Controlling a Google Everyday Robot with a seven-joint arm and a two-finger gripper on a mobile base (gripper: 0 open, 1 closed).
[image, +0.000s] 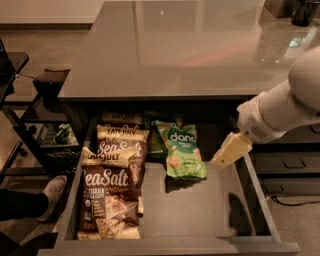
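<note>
An open drawer (192, 212) of smooth, dark grey metal or laminate sits under a glossy grey tabletop (170, 50) that mirrors soft lights. A white, rounded robot arm (280, 107) with a matte plastic shell comes in from the right and slopes down toward the left. At its end a pale yellow, blocky gripper (222, 159) hangs tilted over the right part of the drawer, its tip pointing down and left. It holds nothing, and whether it is open or closed cannot be told.

Nearest to it, just to its left and not touching, a green snack bag (184, 154) lies flat on the drawer floor near the middle. It is crinkly, shiny foil, rectangular, with white lettering. Its long axis runs from near to far, top edge toward the far side, leaning slightly left.

A second green bag (154, 136) is partly hidden behind it. Along the left side, brown chip bags (109, 192) marked "Sea Salt" overlap in a row from near to far.
</note>
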